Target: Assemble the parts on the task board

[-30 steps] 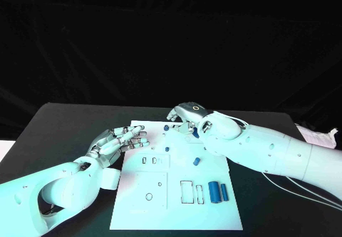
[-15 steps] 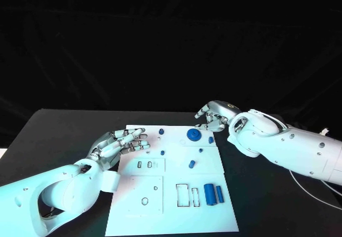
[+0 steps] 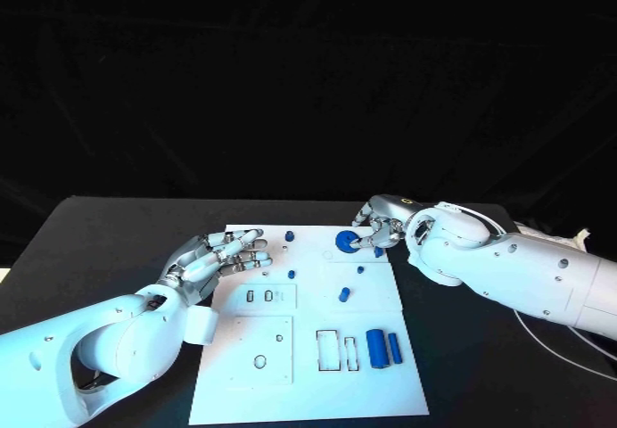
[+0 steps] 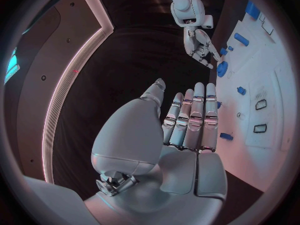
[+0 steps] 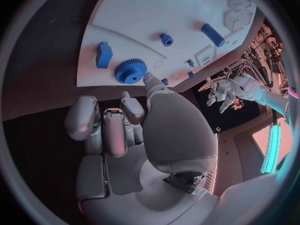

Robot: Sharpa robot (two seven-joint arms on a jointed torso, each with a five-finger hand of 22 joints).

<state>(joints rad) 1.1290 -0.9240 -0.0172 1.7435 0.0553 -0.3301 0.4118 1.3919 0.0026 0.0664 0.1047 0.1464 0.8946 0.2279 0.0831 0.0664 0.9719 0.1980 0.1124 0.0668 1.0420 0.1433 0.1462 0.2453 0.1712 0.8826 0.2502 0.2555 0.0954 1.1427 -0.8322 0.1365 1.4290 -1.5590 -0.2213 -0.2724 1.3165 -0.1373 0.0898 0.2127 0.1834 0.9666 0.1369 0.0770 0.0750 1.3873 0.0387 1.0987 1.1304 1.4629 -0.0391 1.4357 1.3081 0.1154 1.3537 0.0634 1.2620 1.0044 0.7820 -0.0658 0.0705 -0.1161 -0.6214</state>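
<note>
Blue gear (image 3: 347, 240) sits near the far right corner of the white task board (image 3: 308, 383), the right hand (image 3: 383, 228) beside it with a fingertip at its rim, fingers loosely curled, holding nothing; seating the gear appears to be the step, calling for a firm grip or press. Left hand (image 3: 218, 257) hovers flat, fingers apart, at the board's left edge
</note>
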